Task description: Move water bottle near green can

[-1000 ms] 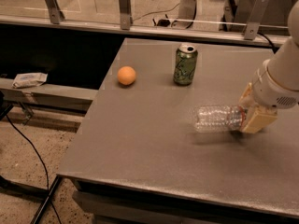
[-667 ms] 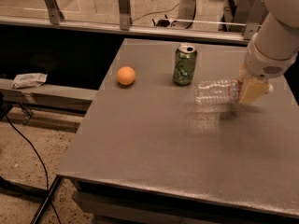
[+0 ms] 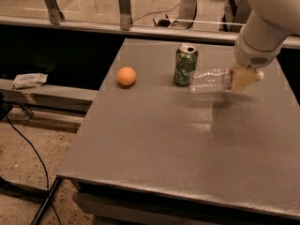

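In the camera view, a grey rectangular table (image 3: 154, 149) is filling most of the frame, running from the lower edge up to a glass railing with metal posts (image 3: 124, 6) along the top. At the upper right, a white robot arm (image 3: 267, 27) is reaching down into the frame, and its gripper (image 3: 241, 80), with pale tan fingers (image 3: 243, 75), is hanging in the right upper part of the picture. It is pinching the neck end of a clear crinkled plastic water bottle (image 3: 211, 80). The water bottle is lying level, its base pointing left and a small white tip showing just right of the fingers, and a soft blurred shadow is falling on the table below it. The base of the water bottle is sitting just beside a small green can (image 3: 185, 65) with a pale leafy pattern and a silver top. Whether the two are touching cannot be told. The green can is standing upright in the upper middle of the table. Left of it, well apart, a round orange fruit (image 3: 126, 76) is resting near the table's left edge. At the far left, a crumpled white packet (image 3: 29, 80) is lying on a low ledge, and a black cable (image 3: 28, 149) is trailing over the floor at the lower left.
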{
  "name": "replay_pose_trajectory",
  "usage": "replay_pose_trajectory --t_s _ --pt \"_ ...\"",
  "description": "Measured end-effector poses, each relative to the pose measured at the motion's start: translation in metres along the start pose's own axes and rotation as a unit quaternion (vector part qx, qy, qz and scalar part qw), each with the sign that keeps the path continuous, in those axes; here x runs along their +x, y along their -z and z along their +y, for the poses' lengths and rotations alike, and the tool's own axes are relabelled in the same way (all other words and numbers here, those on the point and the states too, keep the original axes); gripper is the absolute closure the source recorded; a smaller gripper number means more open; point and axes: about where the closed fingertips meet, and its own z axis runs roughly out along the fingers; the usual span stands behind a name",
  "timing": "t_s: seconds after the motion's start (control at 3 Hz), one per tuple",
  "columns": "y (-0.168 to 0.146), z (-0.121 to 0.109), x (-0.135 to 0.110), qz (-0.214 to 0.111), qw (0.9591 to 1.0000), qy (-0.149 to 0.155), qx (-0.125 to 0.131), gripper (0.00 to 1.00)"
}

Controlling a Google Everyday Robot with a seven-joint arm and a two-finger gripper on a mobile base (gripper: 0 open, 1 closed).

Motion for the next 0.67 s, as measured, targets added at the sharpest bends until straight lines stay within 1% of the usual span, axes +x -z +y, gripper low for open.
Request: replay_pose_trajectory --t_s 0.33,0.67 --pt "-0.0136 -0.0034 -0.0127 -0.02 0.9998 0.005 0.007 0.59" --pt "-0.0129 -0.0037 -0.0126 -0.02 0.9998 0.005 0.009 0.36"
